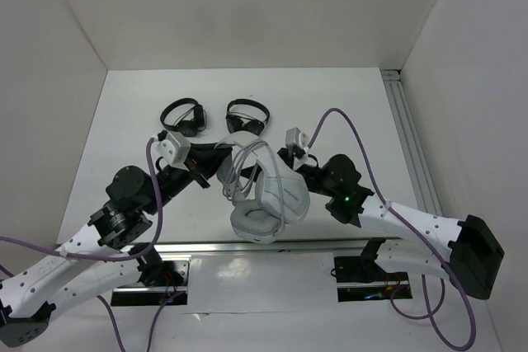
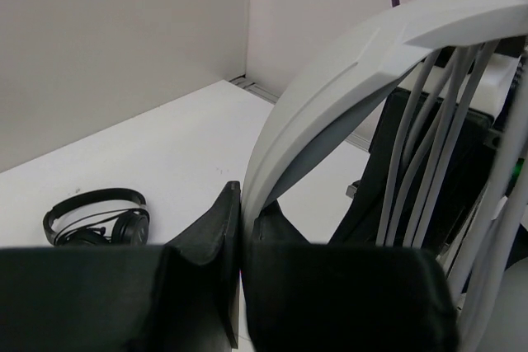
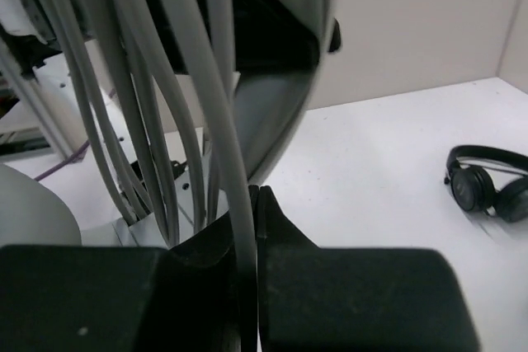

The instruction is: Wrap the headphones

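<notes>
Headphones (image 1: pixel 268 199) sit at frame centre in the top view, held up between the two arms, earcups toward the bottom of the frame and the headband (image 2: pixel 330 96) arcing toward the top.

Left jaws: pressed together on the headband's edge. In the left wrist view the band rises from the jaw tips toward the upper right.

Right jaws: pinching one strand of the cable (image 3: pixel 223 121). It runs down between the tips, with the rest of the strands fanned upper left and the band directly behind.

Several loops already lie across the band, so the wrap looks well along. How much cable is loose I can't tell.

Key relation: the band's long axis runs bottom to top of the top view and the strands cross it. Left arm (image 1: pixel 124 204) is the anchor, right arm (image 1: pixel 396 220) has the free strand, so the next turn is the right's, led round the band, not along it.

Two black headsets (image 1: pixel 181 115) (image 1: pixel 247 117) lie on the surface (image 1: pixel 346 105) further up the frame, close together.
</notes>
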Tool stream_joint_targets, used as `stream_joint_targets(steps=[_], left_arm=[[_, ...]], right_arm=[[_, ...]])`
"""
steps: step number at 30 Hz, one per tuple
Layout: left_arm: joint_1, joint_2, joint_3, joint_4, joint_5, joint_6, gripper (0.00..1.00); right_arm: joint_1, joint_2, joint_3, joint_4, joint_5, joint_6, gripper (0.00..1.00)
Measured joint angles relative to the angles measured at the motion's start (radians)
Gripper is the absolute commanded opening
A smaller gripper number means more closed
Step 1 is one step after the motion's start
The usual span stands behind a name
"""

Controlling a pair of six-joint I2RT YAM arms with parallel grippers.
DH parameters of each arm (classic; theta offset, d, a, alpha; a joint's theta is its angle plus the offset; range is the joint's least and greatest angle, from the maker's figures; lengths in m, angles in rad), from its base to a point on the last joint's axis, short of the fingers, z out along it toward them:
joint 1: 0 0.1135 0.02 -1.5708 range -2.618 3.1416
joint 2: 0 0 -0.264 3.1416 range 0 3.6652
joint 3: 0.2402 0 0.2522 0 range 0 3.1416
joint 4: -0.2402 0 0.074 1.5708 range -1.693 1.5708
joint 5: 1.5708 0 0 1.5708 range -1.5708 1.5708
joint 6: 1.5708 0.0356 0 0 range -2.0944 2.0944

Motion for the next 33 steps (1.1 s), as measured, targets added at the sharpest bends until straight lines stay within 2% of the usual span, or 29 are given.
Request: stream_joint_targets(steps=[3,4,5,14,19,28,29,32,33], left_arm=[[-0.003,0.007,-0.031,0.043,-0.007,-0.004,0.0],[-0.003,0.009,-0.044,0.055,-0.016,-0.007,0.0],[-0.003,0.009,-0.066,0.074,-0.03,-0.013,0.0],[-0.003,-0.021,-0.145,0.109,-0.123,-0.053,0.0],[-0.003,-0.051,-0.145,0.109,-0.144,-0.053,0.0],[-0.003,-0.121,-0.145,0.103,-0.185,-0.051,0.0],[-0.003,-0.126,-0.145,0.1,-0.188,-0.051,0.0],[-0.003,-0.133,-0.145,0.086,-0.196,-0.051,0.0],[-0.003,-0.133,-0.145,0.081,-0.2,-0.051,0.0]], right_arm=[[0.002,-0.019,-0.074,0.056,0.066,0.029,0.09],[0.003,-0.017,-0.085,0.062,0.081,0.038,0.11],[0.003,-0.013,-0.093,0.068,0.096,0.045,0.19],[0.014,0.044,-0.172,0.146,0.151,0.103,0.42],[0.014,0.06,-0.177,0.203,0.15,0.127,0.45],[0.017,0.077,-0.182,0.231,0.151,0.138,0.63],[0.019,0.08,-0.182,0.231,0.153,0.139,0.7],[0.023,0.084,-0.182,0.231,0.152,0.135,0.71],[0.026,0.086,-0.182,0.23,0.153,0.135,1.0]])
